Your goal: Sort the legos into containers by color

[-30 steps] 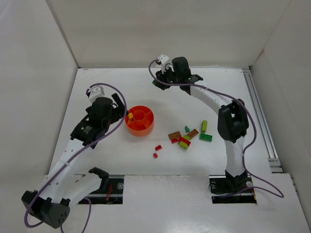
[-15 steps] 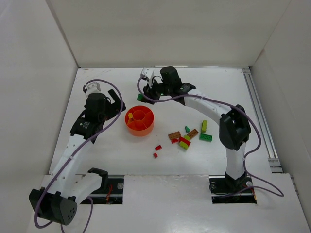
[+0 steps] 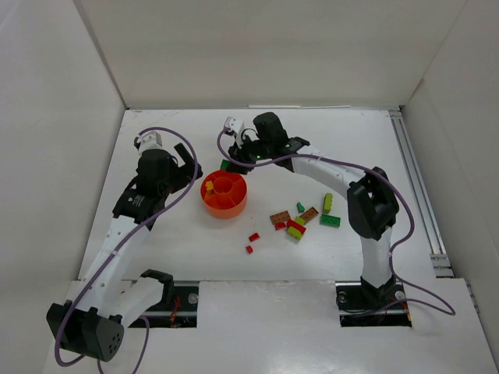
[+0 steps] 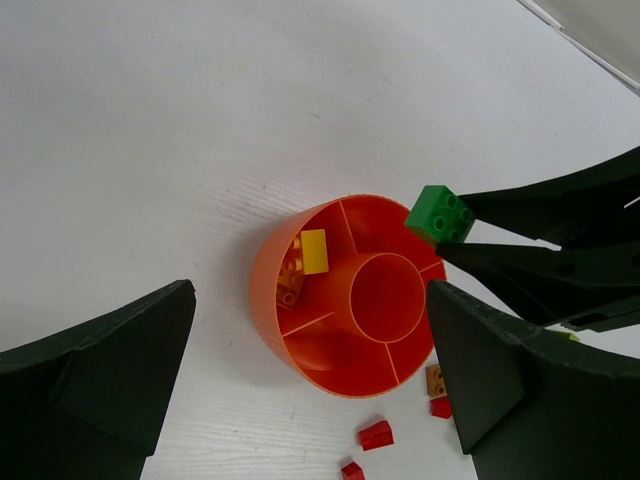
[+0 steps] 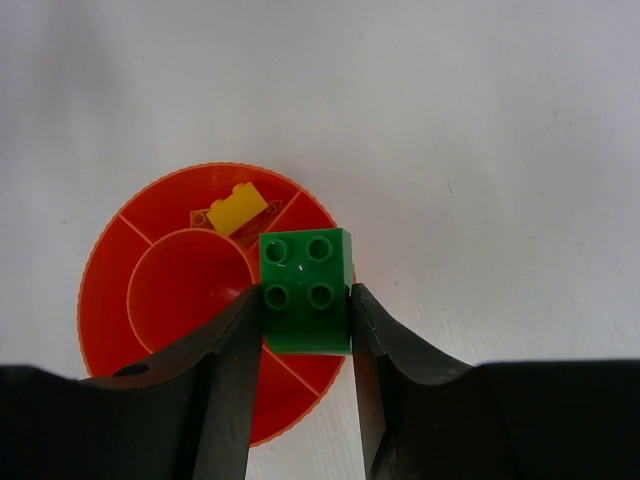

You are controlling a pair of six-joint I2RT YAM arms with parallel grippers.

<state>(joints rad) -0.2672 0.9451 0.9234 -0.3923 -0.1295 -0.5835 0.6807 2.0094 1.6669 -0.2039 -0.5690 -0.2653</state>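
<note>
right gripper point(image 5: 303, 300) pinching green 2x2 brick point(image 5: 306, 285) over rim of orange divided bowl point(image 5: 100, 262), left gripper point(image 4: 308, 290) spread wide beside it, yellow brick point(image 4: 314, 251) in one compartment, loose bricks point(image 3: 300, 219) on table point(image 3: 195, 249) nearby

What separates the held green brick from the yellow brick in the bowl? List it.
The green brick is clamped by the right gripper over the bowl rim; the yellow brick lies loose in a compartment. Green is square, four studs up; yellow looks oblong. Both are small plastic bricks.
</note>
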